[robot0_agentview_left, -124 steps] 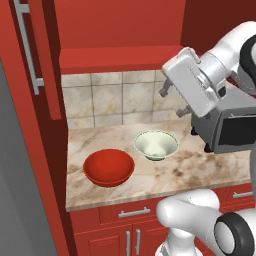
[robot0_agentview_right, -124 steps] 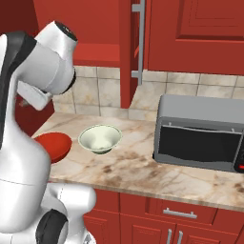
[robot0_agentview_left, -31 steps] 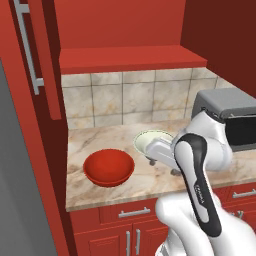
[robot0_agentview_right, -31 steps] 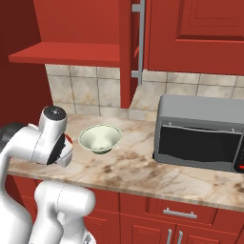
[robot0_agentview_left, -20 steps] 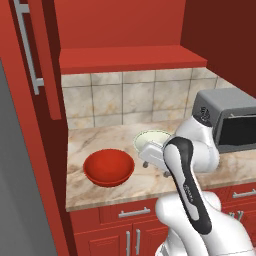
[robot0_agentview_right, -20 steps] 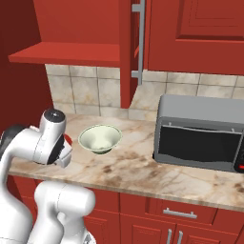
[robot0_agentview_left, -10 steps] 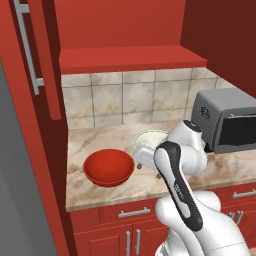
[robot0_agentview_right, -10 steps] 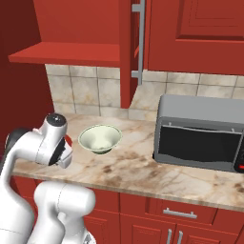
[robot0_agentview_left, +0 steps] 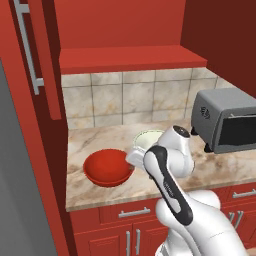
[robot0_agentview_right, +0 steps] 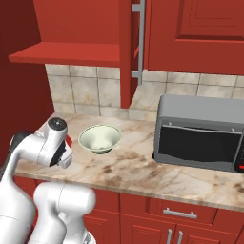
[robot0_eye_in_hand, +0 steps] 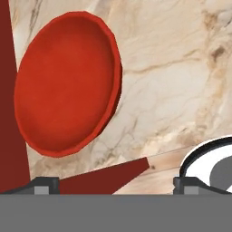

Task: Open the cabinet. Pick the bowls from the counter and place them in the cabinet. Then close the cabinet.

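The red bowl (robot0_agentview_left: 107,167) sits on the counter (robot0_agentview_left: 95,142) at the left, and the hand view looks down on the same red bowl (robot0_eye_in_hand: 68,81) lying on the marble counter (robot0_eye_in_hand: 172,68). Behind my arm, the pale bowl (robot0_agentview_left: 149,139) is partly covered; the right base view shows the whole pale bowl (robot0_agentview_right: 99,138). My gripper (robot0_agentview_left: 133,161) hangs low between the two bowls, just right of the red one. The gripper (robot0_eye_in_hand: 115,183) is open with nothing between its fingertips (robot0_eye_in_hand: 43,183). The cabinet (robot0_agentview_left: 132,55) stands open above, its red shelf bare.
The open cabinet door (robot0_agentview_left: 45,60) with its silver handle (robot0_agentview_left: 27,47) hangs at the left above the counter. A grey microwave (robot0_agentview_left: 225,120) stands on the counter's right end. Red base cabinets (robot0_agentview_right: 181,214) run under the counter's front edge.
My arm has swung left from over the pale bowl toward the red bowl. The gripper stayed open. Neither bowl moved.
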Robot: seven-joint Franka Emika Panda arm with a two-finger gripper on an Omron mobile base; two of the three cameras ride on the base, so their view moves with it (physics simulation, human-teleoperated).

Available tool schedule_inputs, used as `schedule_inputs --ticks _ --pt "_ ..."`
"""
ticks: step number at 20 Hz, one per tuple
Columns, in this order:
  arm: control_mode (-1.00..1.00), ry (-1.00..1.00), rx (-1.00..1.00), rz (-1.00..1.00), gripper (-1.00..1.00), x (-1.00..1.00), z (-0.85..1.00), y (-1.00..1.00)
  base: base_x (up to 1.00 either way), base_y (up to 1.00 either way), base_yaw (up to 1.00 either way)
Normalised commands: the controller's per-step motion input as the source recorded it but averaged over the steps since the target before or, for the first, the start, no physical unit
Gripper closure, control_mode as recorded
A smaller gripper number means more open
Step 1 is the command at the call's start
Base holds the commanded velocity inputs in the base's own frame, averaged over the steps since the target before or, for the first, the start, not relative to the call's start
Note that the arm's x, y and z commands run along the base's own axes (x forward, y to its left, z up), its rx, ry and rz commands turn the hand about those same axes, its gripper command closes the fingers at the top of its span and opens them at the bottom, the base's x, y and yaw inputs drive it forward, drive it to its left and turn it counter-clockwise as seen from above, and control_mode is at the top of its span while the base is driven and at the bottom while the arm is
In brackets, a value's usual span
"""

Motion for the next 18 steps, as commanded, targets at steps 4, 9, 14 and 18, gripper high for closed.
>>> schedule_inputs --ticks 4,9,14,18 --pt "-1.00 0.00 0.00 -0.01 -1.00 0.30 -0.26 0.18 0.00 0.00 0.00" --pt "-1.00 0.00 0.00 -0.01 -1.00 0.29 -0.25 0.15 0.00 0.00 0.00" --pt "-1.00 0.00 0.00 -0.01 -1.00 0.28 -0.23 0.09 0.00 0.00 0.00" --pt "-1.00 0.00 0.00 0.00 -1.00 0.20 -0.24 0.00 0.00 0.00 0.00"
